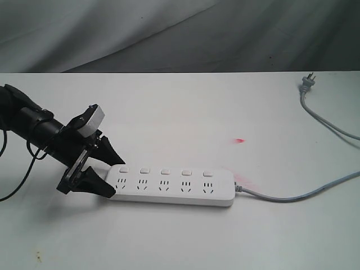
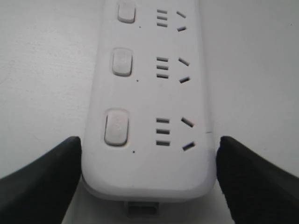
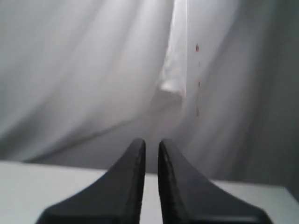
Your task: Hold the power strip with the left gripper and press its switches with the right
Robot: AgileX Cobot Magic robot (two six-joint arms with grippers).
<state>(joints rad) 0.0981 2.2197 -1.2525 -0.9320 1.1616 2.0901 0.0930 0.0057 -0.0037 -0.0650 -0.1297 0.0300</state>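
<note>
Holding of the power strip [image 1: 174, 188] is judged established; the switches [image 1: 165, 171] are not yet pressed.
The smooth white plastic bar with rounded ends lies flat on the matte table [image 1: 197, 112]. At its cordless end, the left gripper [image 1: 117, 179] is spread wide, black wedge fingers set against both long edges. The right gripper [image 3: 150, 141], nearly closed and empty, is aimed away from the strip; next it must be lowered onto one rounded-square button.

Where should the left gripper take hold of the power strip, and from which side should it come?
Grip the power strip at the rounded end away from the cord, across its narrow width, coming in end-on low over the table. It lies flat, so its two long edges give parallel faces, and the switches are left uncovered.
</note>
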